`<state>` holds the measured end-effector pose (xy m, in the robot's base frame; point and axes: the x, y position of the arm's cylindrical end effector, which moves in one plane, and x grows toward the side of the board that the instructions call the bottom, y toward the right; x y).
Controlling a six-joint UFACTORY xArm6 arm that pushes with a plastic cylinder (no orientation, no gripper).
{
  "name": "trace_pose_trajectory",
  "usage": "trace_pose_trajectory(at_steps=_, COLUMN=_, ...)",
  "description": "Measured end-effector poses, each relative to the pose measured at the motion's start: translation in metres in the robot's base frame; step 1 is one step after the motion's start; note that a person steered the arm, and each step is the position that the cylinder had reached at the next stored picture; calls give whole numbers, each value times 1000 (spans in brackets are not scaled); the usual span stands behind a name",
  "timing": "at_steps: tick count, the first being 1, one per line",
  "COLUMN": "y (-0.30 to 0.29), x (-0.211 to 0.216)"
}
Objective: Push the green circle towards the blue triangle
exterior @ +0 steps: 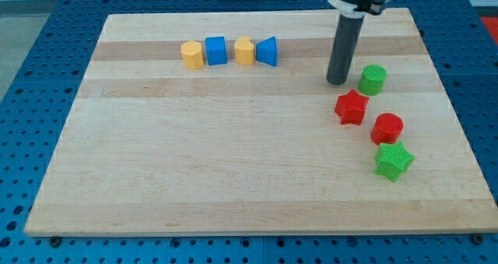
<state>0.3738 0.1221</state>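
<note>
The green circle (373, 79) is sitting near the board's right edge, far from the blue triangle (267, 51) lying to its left; the tip (338, 82) is resting just left of it, on the wrong side for a leftward push. The arm is carrying no claw, only a rod; the red star (352, 107) is lying just nearer.

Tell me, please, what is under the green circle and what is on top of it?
The green circle sits on the wooden board; the wood beneath it is covered. Nothing lies on top. My tip stands at its left.

No readable text or labels anywhere
</note>
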Motion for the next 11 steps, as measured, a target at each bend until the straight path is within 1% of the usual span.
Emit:
trace_pose_trajectory(at_steps=1, y=-3, x=0)
trace_pose_trajectory(at_steps=2, y=15, x=-16)
trace_pose_trajectory(at_steps=3, y=61, x=-61)
trace_pose_trajectory(at_steps=4, y=109, x=-51)
trace_pose_trajectory(at_steps=5, y=132, x=21)
trace_pose_trajectory(at_steps=6, y=129, x=40)
trace_pose_trajectory(at_steps=7, y=116, x=38)
trace_pose_trajectory(at_steps=8, y=97, x=26)
trace_pose_trajectory(at_steps=11, y=41, x=8)
